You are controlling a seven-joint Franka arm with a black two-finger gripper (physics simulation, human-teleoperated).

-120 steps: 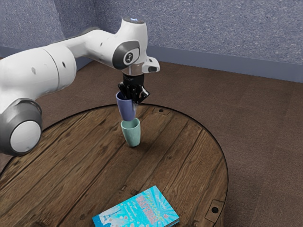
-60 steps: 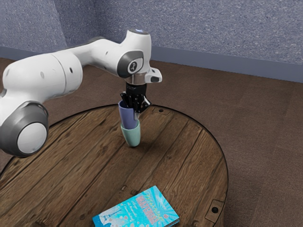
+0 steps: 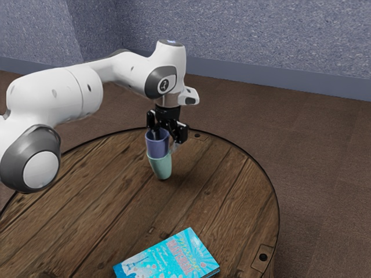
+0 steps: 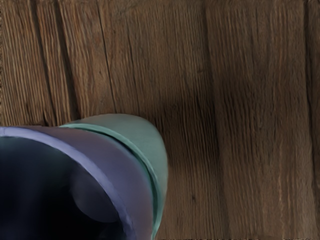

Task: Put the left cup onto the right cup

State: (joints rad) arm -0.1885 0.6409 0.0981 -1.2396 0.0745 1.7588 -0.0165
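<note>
The purple cup [image 3: 156, 148] [image 4: 100, 165] sits nested in the green cup [image 3: 163, 167] [image 4: 145, 145], upright, mouth up, its long axis vertical. The green cup stands on the wooden tabletop [image 3: 220, 191] [image 4: 240, 100]. Above the green cup, the fingers [image 3: 180, 133] are spread apart at the purple cup's rim, not clamping it. A turquoise book [image 3: 168, 258] lies well apart from the green cup; its cover writing cannot be read.

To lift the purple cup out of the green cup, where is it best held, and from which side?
Pinch the purple cup by its rim wall, from straight above: it stands upright, mouth open, its lower body inside the green cup.
</note>
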